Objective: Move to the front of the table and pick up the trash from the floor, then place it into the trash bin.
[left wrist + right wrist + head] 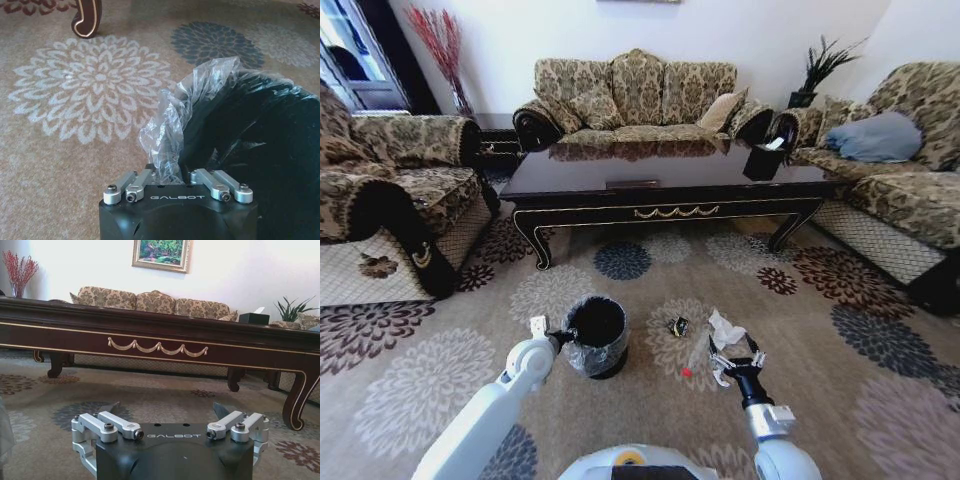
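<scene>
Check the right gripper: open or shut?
Open. The right gripper has its fingers spread wide above the carpet, near the tissue, holding nothing.

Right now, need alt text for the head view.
The right hand hangs open over a white tissue and clear bottle on the flowered carpet. The left hand grips the bag-lined black bin; the dark coffee table stands beyond.

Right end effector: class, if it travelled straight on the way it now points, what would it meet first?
Judging by the right wrist view, the right end effector, open, points level across bare floor; probably the table front rail first, though depth is unclear.
</scene>
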Robot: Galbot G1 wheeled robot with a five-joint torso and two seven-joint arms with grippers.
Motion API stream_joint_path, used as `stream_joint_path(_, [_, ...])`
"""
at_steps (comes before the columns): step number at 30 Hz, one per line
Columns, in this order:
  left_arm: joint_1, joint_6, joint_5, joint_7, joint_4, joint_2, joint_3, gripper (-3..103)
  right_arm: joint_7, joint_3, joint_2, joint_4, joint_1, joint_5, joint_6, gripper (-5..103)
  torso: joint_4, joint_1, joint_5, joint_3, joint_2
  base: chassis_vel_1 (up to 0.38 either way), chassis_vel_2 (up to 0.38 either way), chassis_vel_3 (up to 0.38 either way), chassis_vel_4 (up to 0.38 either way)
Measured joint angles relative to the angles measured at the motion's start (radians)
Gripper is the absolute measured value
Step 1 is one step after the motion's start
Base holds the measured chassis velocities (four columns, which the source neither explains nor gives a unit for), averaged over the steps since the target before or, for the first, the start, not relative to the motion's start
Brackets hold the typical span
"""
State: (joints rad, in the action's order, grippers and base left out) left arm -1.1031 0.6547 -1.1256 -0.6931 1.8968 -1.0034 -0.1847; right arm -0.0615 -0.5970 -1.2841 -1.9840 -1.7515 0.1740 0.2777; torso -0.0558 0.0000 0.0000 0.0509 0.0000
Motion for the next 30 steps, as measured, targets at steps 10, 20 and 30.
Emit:
stream_joint_path(10, [-0.026,0.002,0.041,0.004,0.000,-0.001,-0.012,3,-0.001,-0.001,0.004,-0.003,0.000,0.002,0.001,100,0.0001,0.000,0.0000,0.000,0.000,0.000,0.000,0.000,0.000])
stream_joint_path(20, [-0.036,0.016,0.037,-0.012,0.043,0.044,-0.048,3,-0.006,-0.001,0.019,0.007,0.013,0.013,-0.012,100,0.0003,0.000,0.0000,0.000,0.000,0.000,0.000,0.000,0.000])
stream_joint_path(30, [-0.078,0.081,-0.001,-0.020,0.123,0.163,-0.097,3,-0.002,-0.005,0.105,0.059,0.037,0.110,-0.156,100,0.0002,0.000,-0.0001,0.000,0.000,0.000,0.000,0.000,0.000])
